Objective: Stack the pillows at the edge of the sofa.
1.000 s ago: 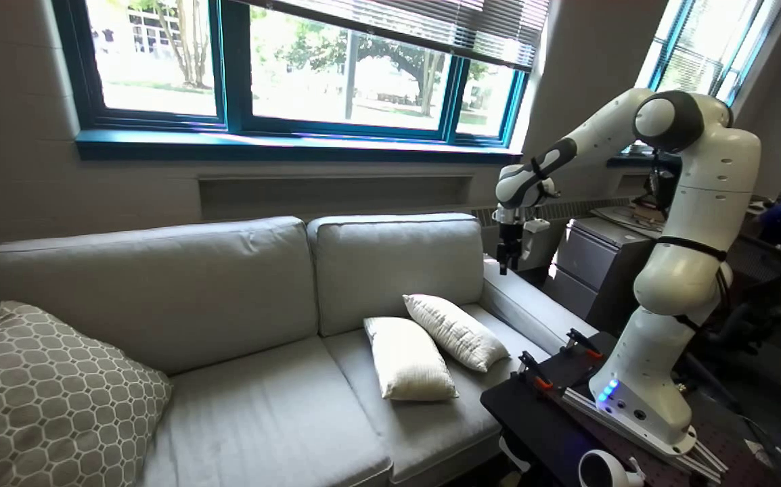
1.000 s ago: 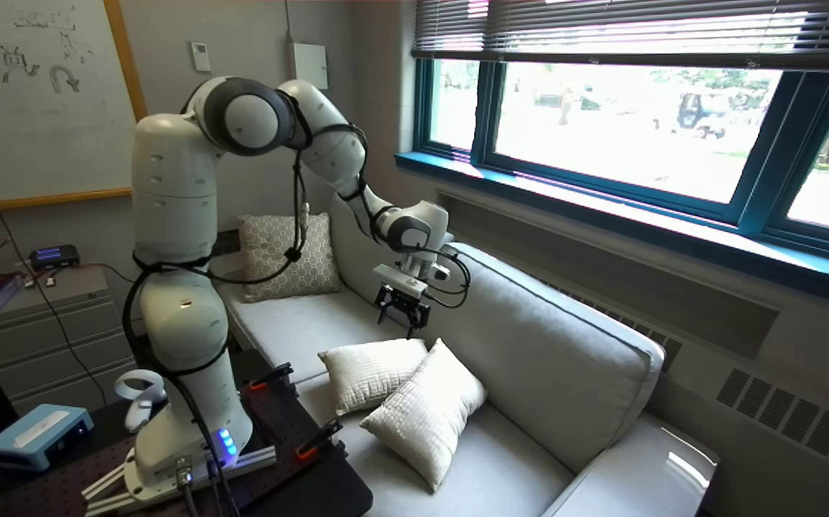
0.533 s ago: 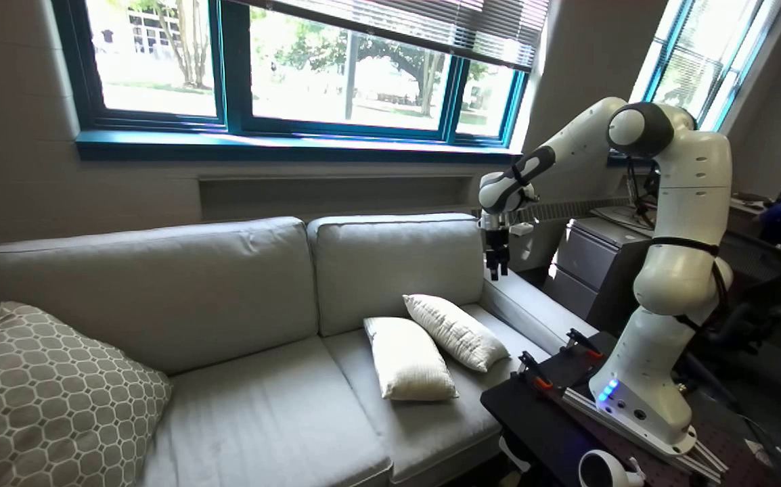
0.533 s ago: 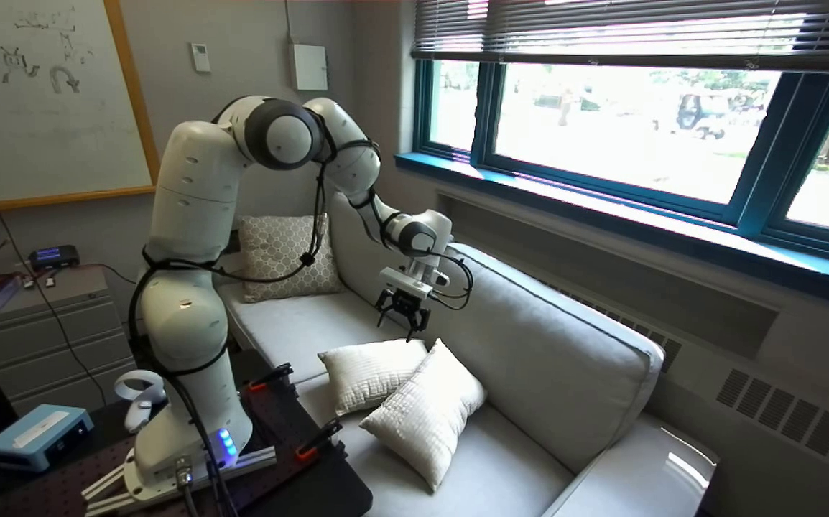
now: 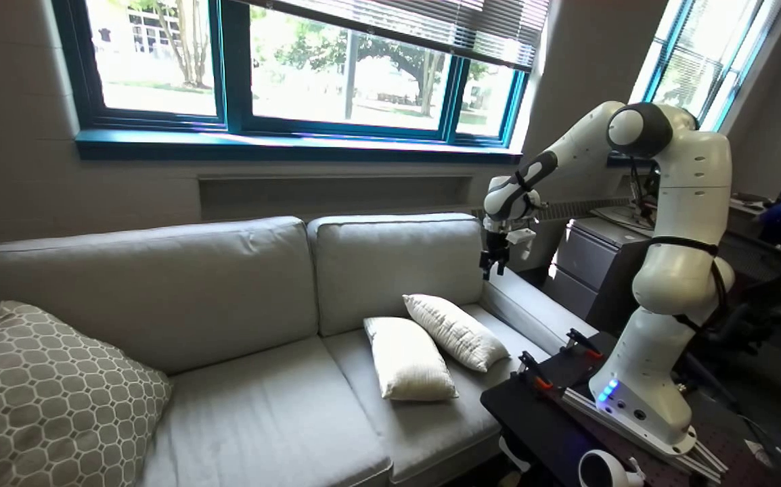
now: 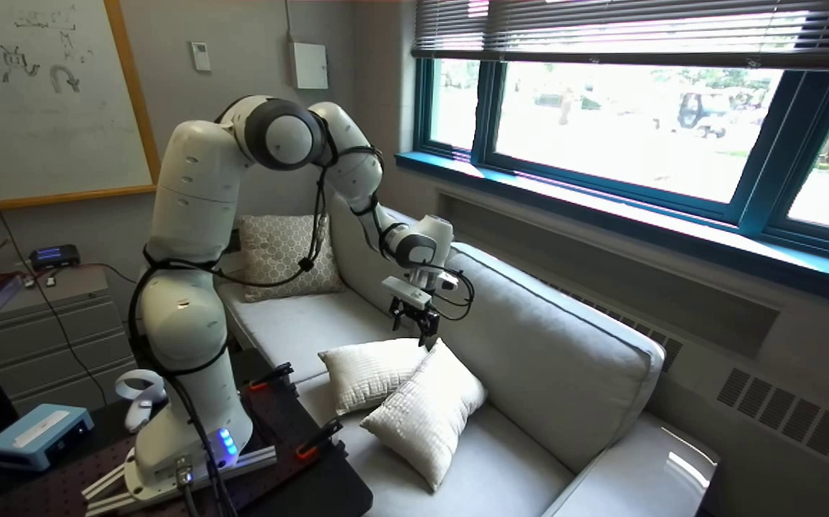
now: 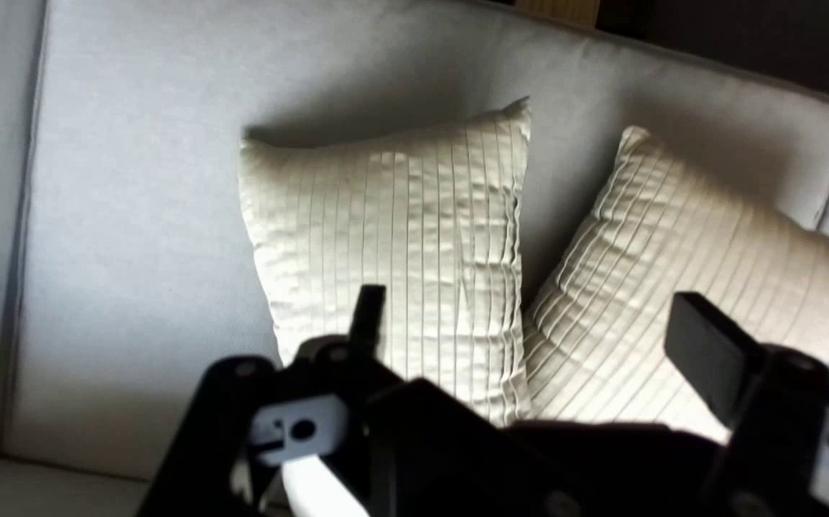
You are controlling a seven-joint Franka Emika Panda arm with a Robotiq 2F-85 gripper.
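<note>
In an exterior view, a dark bench (image 6: 328,488) stands nearest, just in front of the sofa (image 6: 544,359), with a blue box (image 6: 37,434) on it well apart from the sofa. The white arm (image 6: 192,287) rises from this bench and reaches over the sofa's seat. On that seat, toward the sofa's near armrest (image 6: 637,470), lies a cream pleated pillow (image 6: 425,416); the second cream pillow (image 6: 364,373) lies just beside it, farther from the armrest, and in the wrist view their edges meet. The claw (image 7: 528,309) hangs above the sofa's seat, its fingers (image 7: 712,355) spread wide apart. At the sofa's far end a patterned cushion (image 6: 285,251) stands tilted. Beyond the sofa's back is a blue-framed window (image 6: 623,143) with its blinds (image 6: 644,32) partly lowered; past the sofa's far end hangs a whiteboard (image 6: 41,100).
</note>
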